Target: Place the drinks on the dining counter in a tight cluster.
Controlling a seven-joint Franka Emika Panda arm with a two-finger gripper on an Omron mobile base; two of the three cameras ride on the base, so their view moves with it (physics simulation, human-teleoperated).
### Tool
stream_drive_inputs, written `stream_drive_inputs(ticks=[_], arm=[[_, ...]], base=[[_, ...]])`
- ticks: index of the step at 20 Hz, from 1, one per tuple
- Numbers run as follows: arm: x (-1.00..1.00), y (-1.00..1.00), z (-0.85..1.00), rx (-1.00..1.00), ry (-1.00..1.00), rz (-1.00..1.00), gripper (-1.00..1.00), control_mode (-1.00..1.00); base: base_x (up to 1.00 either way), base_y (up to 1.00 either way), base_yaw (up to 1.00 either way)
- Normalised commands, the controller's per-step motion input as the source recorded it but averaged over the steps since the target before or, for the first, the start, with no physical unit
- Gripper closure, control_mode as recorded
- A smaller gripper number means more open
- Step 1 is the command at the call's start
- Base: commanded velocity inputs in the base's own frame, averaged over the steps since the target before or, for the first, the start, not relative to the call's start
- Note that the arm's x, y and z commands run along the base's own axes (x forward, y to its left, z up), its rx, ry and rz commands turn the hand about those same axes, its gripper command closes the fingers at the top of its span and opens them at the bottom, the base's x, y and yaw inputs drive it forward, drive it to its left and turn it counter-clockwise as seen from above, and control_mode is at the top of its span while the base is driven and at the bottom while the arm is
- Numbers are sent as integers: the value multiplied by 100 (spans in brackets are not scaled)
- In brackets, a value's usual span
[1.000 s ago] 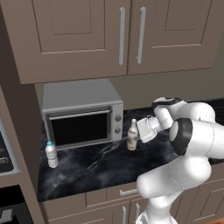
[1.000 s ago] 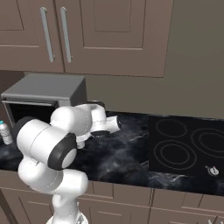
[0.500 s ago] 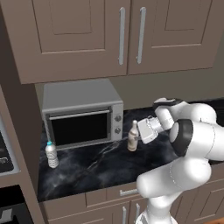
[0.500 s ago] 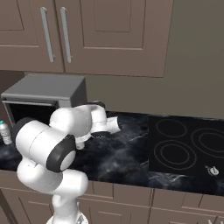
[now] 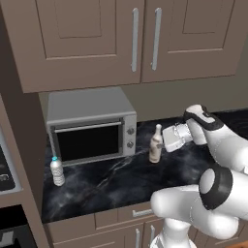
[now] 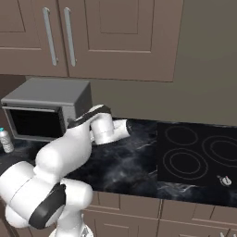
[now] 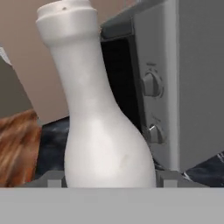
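hand view: we see the slim white bottle [image 7: 107,127] up close, upright, its wide lower body sitting between the two dark finger tips [image 7: 51,179], one tip at each side of the base. both tips look to be against the body, so we read the jaws as pinching the bottle, closed partway onto it. behind it, the knob side of the grey toaster oven [image 7: 175,83], w/ two knobs stacked.

left base view: white bottle [image 5: 155,145] is held upright just above the black marble counter [image 5: 121,181], just to the right of the toaster oven [image 5: 92,126], near its knob panel. gripper [image 5: 164,145] comes in from the right, roughly level w/ the counter, its white hand right beside the bottle's lower half. the bottle's base looks a little off the counter, though we can't tell for sure.

small clear blue-capped water bottle [image 5: 57,170] stands upright on the same counter, at the oven's left front corner, well apart from the white bottle. brown wall cabinets [image 5: 135,38] hang above.

right base view: water bottle [image 6: 5,140] at far left beside the oven [image 6: 46,111]; arm covers the white bottle. black cooktop [image 6: 199,155] set in the counter to the right, well apart from the oven.
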Motion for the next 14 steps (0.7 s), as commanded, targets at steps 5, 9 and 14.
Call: stream_drive_inputs(ticks=[5,9,14], arm=[[-1,0,100,-13,25,-24,100,-100],[-56,15,64,-21,7,-22,100,-100],[-85,16,67,-19,-10,-20,100,-100]], base=[[0,0,0],[0,0,0],[0,0,0]])
